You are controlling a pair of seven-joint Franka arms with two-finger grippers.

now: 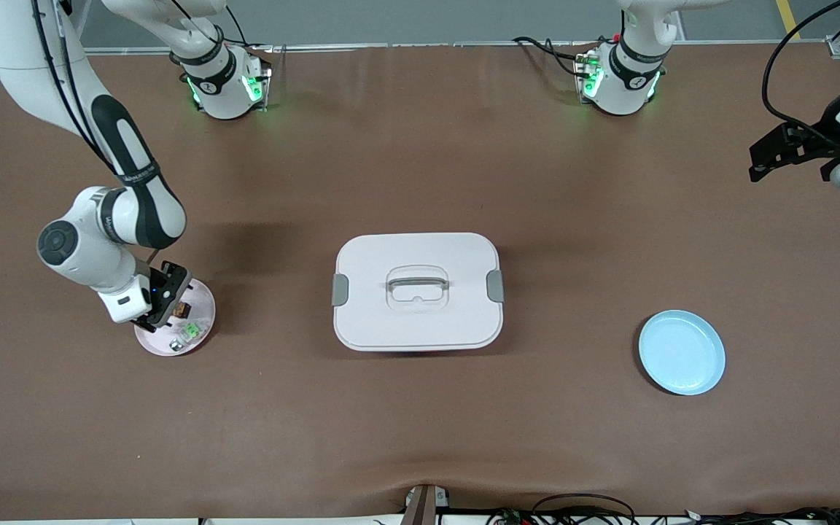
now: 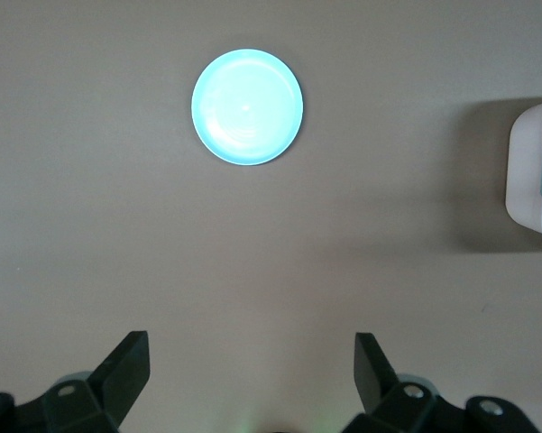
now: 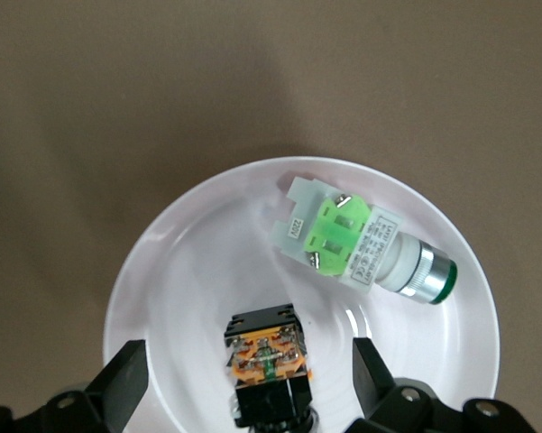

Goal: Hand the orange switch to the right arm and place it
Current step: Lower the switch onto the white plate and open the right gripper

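The orange switch [image 3: 266, 361], a black block with an orange face, lies on the pale pink plate [image 3: 189, 271] at the right arm's end of the table. My right gripper [image 3: 248, 347] is open and low over the plate, one finger on each side of the switch, not touching it. In the front view the right gripper [image 1: 167, 302] hides most of the switch [image 1: 183, 310]. My left gripper [image 1: 792, 154] is open and empty, held high over the left arm's end of the table, where that arm waits. The left wrist view shows its fingers spread [image 2: 252, 338].
A green-and-silver component [image 3: 365, 248] lies on the same plate [image 1: 205, 300], beside the switch. A white lidded box [image 1: 418, 290] stands mid-table. An empty light blue plate [image 1: 682, 352] sits toward the left arm's end; it also shows in the left wrist view [image 2: 247, 106].
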